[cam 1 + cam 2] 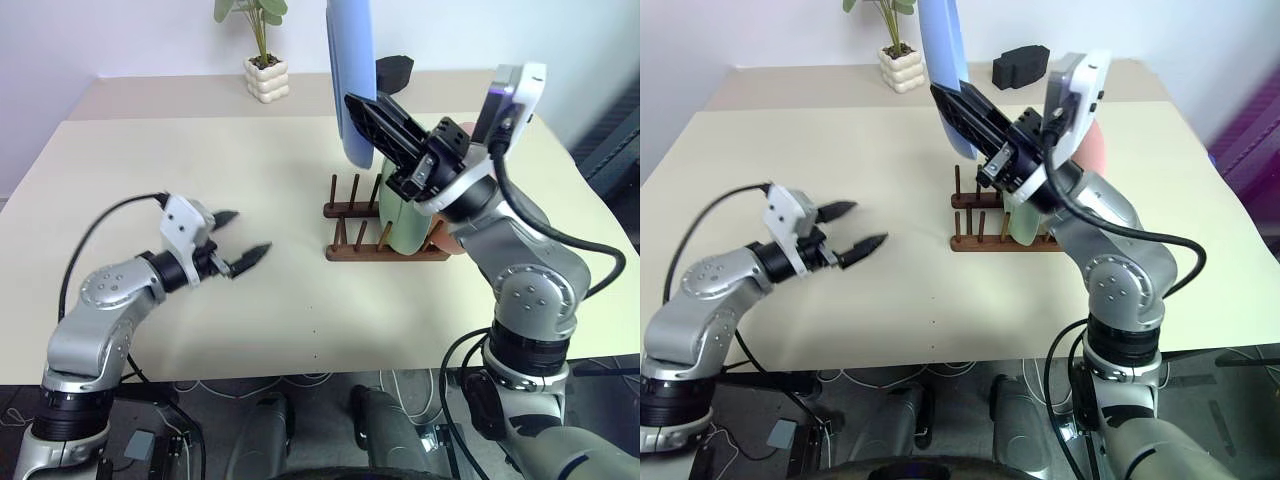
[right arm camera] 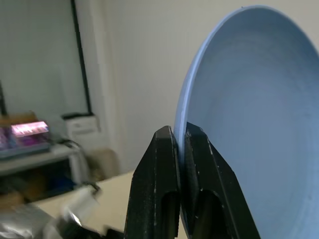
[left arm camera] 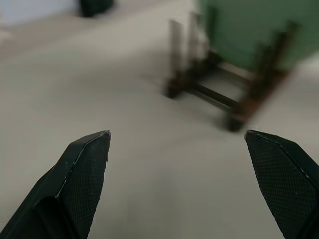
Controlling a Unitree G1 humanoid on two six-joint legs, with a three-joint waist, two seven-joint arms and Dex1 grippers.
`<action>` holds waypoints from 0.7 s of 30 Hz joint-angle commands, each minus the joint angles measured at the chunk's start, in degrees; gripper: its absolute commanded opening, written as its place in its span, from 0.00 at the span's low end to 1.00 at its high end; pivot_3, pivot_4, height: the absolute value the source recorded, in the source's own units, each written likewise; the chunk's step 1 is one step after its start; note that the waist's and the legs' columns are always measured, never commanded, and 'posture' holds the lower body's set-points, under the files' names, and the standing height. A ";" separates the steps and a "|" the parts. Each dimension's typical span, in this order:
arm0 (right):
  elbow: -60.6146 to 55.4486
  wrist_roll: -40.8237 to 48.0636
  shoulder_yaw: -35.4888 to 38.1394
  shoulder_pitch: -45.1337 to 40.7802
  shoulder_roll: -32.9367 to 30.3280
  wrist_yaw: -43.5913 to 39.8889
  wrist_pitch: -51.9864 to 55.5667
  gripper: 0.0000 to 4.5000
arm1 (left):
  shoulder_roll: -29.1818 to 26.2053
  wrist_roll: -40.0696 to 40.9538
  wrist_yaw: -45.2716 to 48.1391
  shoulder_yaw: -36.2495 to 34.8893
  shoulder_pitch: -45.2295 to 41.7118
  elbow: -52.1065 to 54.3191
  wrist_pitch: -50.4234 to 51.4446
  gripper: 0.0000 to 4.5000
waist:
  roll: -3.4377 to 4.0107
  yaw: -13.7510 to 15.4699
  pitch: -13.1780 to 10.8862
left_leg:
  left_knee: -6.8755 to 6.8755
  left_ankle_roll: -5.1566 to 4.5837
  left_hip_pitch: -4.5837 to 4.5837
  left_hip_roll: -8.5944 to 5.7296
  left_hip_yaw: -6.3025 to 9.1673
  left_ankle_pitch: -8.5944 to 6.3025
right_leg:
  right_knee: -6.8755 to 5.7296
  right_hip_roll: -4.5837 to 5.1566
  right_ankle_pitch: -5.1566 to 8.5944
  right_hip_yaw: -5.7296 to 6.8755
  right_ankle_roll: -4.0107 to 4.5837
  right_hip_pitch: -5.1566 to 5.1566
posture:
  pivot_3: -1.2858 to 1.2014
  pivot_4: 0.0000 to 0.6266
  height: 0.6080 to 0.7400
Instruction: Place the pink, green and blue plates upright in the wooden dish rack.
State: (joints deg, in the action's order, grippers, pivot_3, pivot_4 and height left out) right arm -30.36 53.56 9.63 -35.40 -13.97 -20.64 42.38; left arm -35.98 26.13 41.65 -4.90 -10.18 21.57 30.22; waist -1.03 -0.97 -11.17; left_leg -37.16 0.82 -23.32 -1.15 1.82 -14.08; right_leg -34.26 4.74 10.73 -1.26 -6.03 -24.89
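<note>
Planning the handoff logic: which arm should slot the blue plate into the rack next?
Right. Its end effector already pinches the blue plate by the rim, on edge above the wooden dish rack. The left end effector hangs open over bare table, well away from the rack.

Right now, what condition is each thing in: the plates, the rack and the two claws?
blue plate: held upright in the air above the rack.
green plate: standing upright in the rack.
pink plate: behind the right arm, mostly hidden; cannot tell how it sits.
wooden dish rack: on the table, left-end slots free.
right gripper: shut on the blue plate's rim.
left gripper: open, holding nothing.
</note>
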 commanded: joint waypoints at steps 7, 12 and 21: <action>-2.88 20.10 2.79 1.82 -0.88 15.62 3.54 0.00 | 0.34 0.54 0.97 2.05 -1.42 2.43 -0.28 0.98 | 0.00 0.06 0.00 | -0.02 -0.01 -0.01 0.00 -0.10 0.01 | 0.02 -0.03 0.00 0.00 -0.01 0.02 | 0.52 0.24 0.97; -1.28 23.02 2.13 3.11 -2.63 20.57 3.64 0.00 | 0.24 1.36 2.05 2.60 -0.98 3.43 0.33 0.98 | -0.01 0.04 0.00 | -0.03 -0.02 -0.02 -0.01 -0.15 0.01 | 0.03 -0.05 0.01 0.00 -0.01 0.03 | 0.52 0.24 0.97; 0.92 27.79 1.69 3.93 -3.38 26.97 3.04 0.00 | 0.35 1.51 2.20 3.01 -0.56 4.09 0.27 0.98 | -0.01 0.02 0.00 | -0.03 -0.02 -0.03 0.00 -0.15 0.01 | 0.04 -0.08 0.01 0.00 -0.01 0.03 | 0.52 0.24 0.97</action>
State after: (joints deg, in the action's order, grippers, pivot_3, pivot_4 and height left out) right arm -28.44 79.57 10.95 -31.13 -16.89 5.63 46.43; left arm -35.60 26.77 43.57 -1.45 -10.88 23.39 30.88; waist -1.03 -0.95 -11.17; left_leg -37.19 0.79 -23.35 -1.15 1.67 -14.07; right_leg -34.22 4.66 10.74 -1.26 -6.04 -24.87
